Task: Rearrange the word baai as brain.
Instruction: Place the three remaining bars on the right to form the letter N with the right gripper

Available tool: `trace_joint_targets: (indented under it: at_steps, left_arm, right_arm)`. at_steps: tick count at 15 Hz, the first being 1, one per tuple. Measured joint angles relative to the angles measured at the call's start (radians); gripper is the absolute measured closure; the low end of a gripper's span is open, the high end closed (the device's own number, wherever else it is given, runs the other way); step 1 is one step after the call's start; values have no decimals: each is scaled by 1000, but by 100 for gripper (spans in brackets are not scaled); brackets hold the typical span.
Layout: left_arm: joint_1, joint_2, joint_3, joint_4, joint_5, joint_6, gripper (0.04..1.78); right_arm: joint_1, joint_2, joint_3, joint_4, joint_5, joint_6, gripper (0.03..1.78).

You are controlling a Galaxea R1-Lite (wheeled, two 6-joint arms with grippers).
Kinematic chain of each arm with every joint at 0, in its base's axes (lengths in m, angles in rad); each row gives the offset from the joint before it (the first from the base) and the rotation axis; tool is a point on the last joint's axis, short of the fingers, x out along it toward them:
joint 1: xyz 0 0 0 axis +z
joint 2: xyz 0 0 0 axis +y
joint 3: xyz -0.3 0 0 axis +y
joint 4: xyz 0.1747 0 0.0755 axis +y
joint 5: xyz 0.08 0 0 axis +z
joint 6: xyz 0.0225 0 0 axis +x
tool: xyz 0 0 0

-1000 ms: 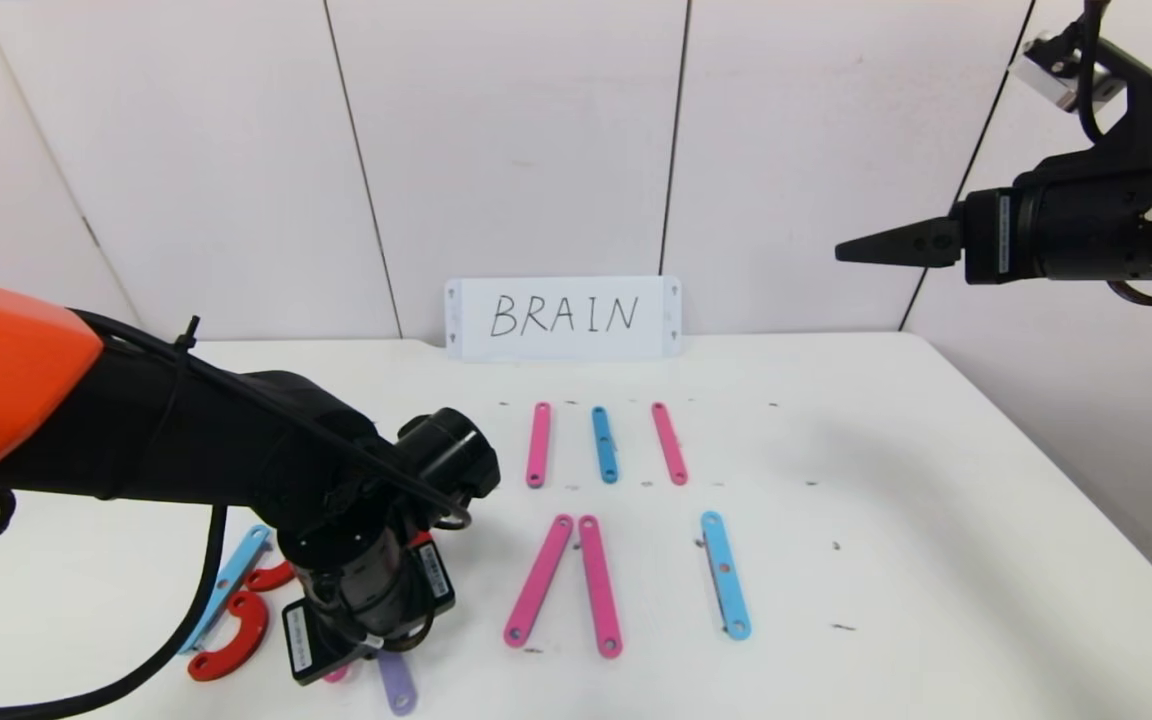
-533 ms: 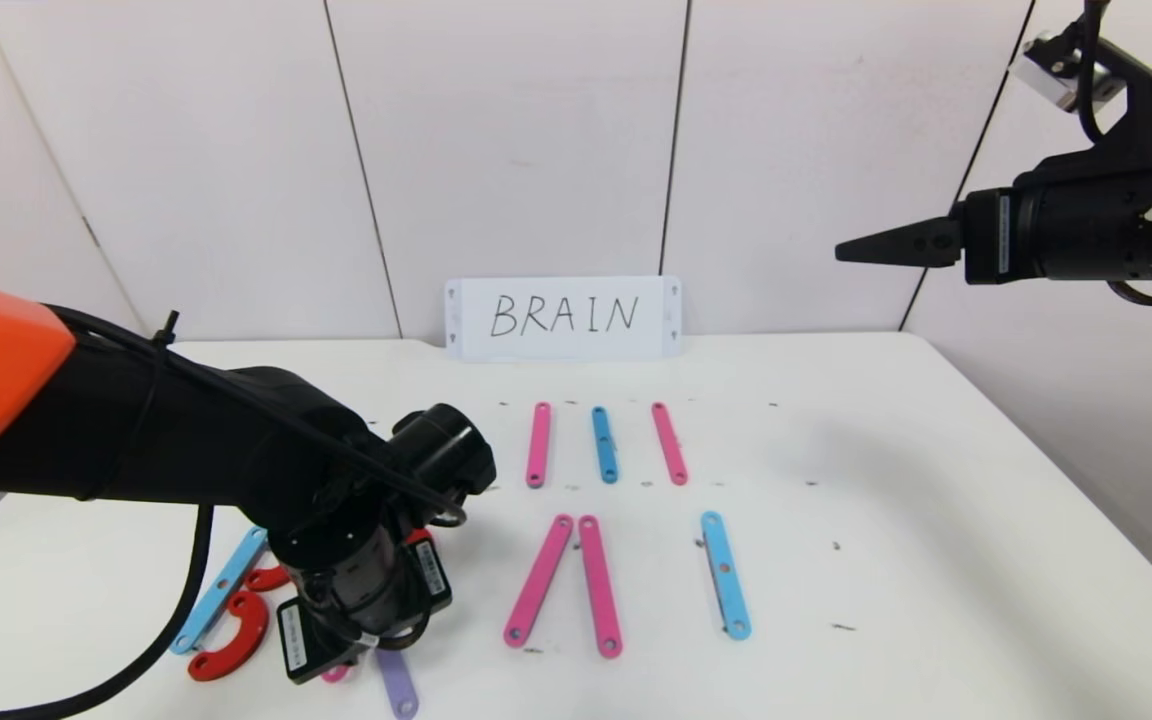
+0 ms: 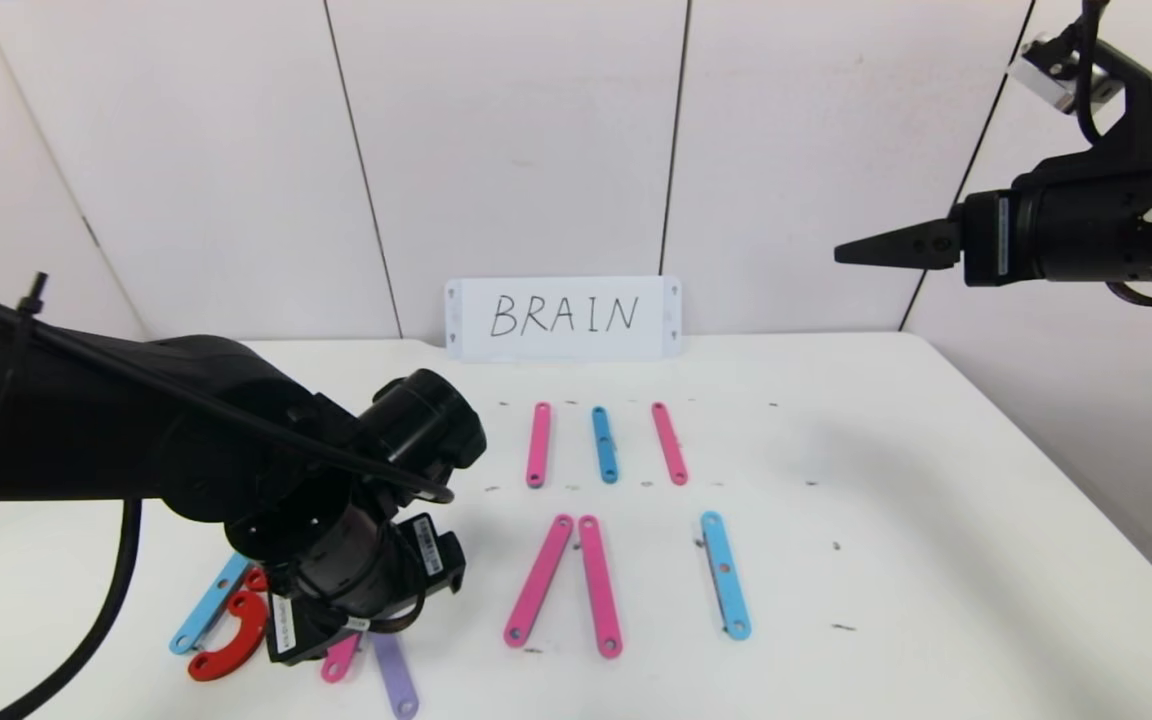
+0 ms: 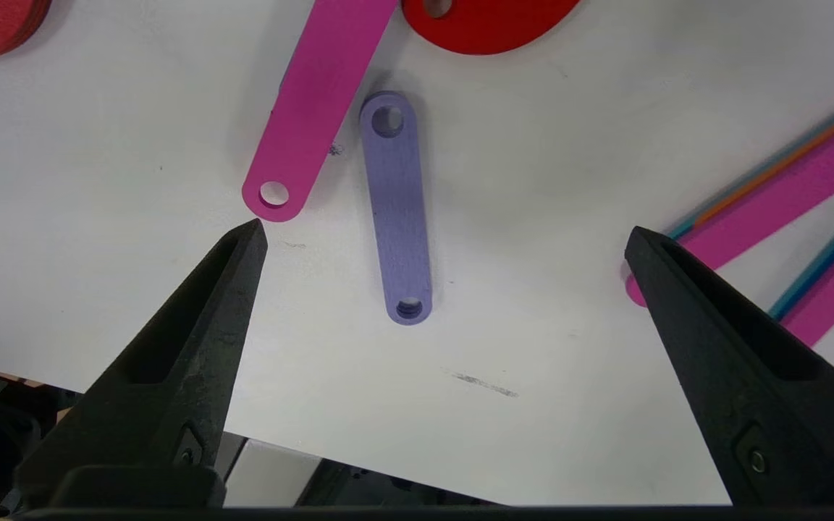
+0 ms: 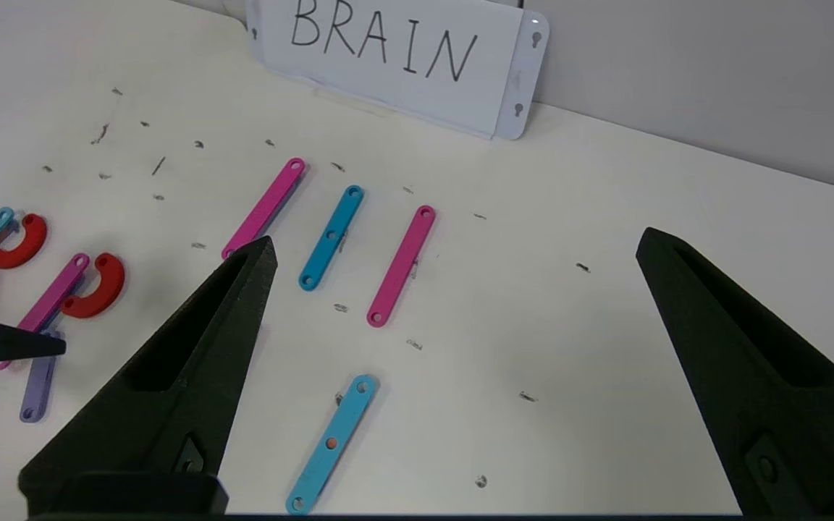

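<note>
Fingers spread wide, the left hand (image 4: 446, 239) hovers over a short flat purple plastic strip (image 4: 397, 210) lying free on the white desk (image 3: 886, 500), beside a pink strip (image 4: 316, 108). The right hand (image 5: 453, 253), likewise apart, hangs high at the right.

In the head view the left arm (image 3: 186, 450) covers most of the red curves (image 3: 228, 645) and the pink bar's (image 3: 340, 660) twelve o'clock end.
</note>
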Motion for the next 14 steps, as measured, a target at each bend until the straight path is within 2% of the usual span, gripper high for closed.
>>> trace_joint_targets:
  at_steps: [3,7,10,12,14]
  left_arm:
    - [23,-67,-61,38,27,88,9]
    - [113,-156,-179,81,39,274,9]
    - [131,-202,-273,81,32,404,9]
    - [143,-212,-348,81,27,469,9]
    - [170,-219,-411,81,-10,561,9]
  right_arm:
    - [-3,-9,17,0,46,-21,7]
    - [4,-29,20,-36,47,-11,7]
    - [10,-20,16,-92,47,7,7]
    - [16,-9,3,-95,47,32,7]
    - [18,3,-21,-97,43,94,7]
